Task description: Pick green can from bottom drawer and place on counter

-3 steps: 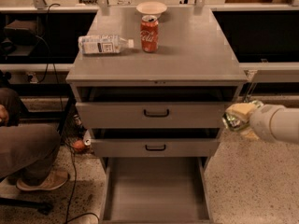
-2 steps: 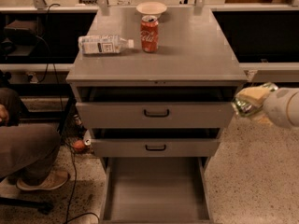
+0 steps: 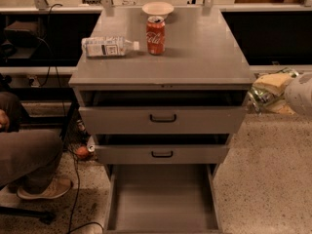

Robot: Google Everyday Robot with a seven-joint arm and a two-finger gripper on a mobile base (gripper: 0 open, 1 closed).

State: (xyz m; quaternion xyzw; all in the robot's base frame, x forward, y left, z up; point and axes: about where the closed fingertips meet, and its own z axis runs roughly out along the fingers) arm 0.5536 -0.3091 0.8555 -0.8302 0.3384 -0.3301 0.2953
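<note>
My gripper (image 3: 267, 92) is at the right of the cabinet, level with the top drawer and just below the counter's edge. Its pale fingers (image 3: 276, 82) are shut on the green can (image 3: 261, 100), which shows as a green and silver shape tilted between them. The white arm (image 3: 300, 93) enters from the right edge. The bottom drawer (image 3: 163, 199) is pulled out with a bare grey floor. The counter (image 3: 200, 48) is the flat grey top of the cabinet, up and left of the gripper.
On the counter stand a red Coca-Cola can (image 3: 155, 35), a plastic bottle (image 3: 108, 47) lying on its side, and a white bowl (image 3: 158, 8) at the back. The two upper drawers with black handles are slightly open. A seated person's leg (image 3: 27, 152) is at left.
The gripper with the green can has risen and moved right, from beside the top drawer to near the counter's edge.
</note>
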